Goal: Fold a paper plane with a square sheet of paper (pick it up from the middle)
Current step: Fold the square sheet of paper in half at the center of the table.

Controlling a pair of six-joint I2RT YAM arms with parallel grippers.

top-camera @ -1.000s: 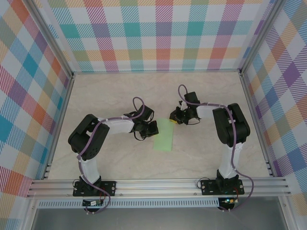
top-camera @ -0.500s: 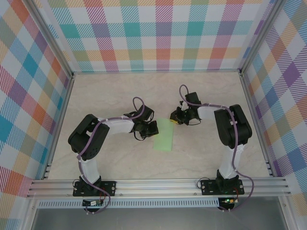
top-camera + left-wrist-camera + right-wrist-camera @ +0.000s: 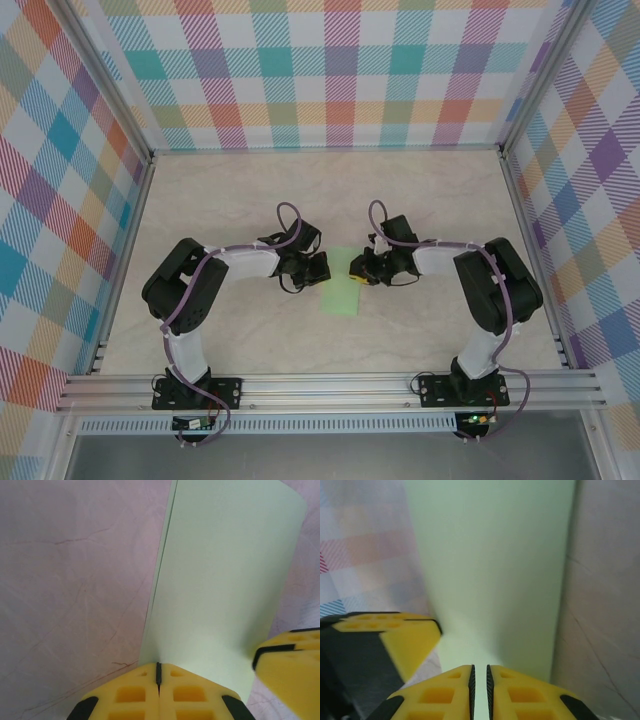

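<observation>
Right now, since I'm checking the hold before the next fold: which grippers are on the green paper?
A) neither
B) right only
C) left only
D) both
D: the left gripper is pinched shut on the square sheet of paper, and the right gripper grips the same sheet with only a slit between its fingers.

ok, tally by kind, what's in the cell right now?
Pale green sheet of paper: 1
Robot arms: 2, left arm and right arm
Yellow-fingered grippers: 2, left gripper and right gripper
Total: 5
</observation>
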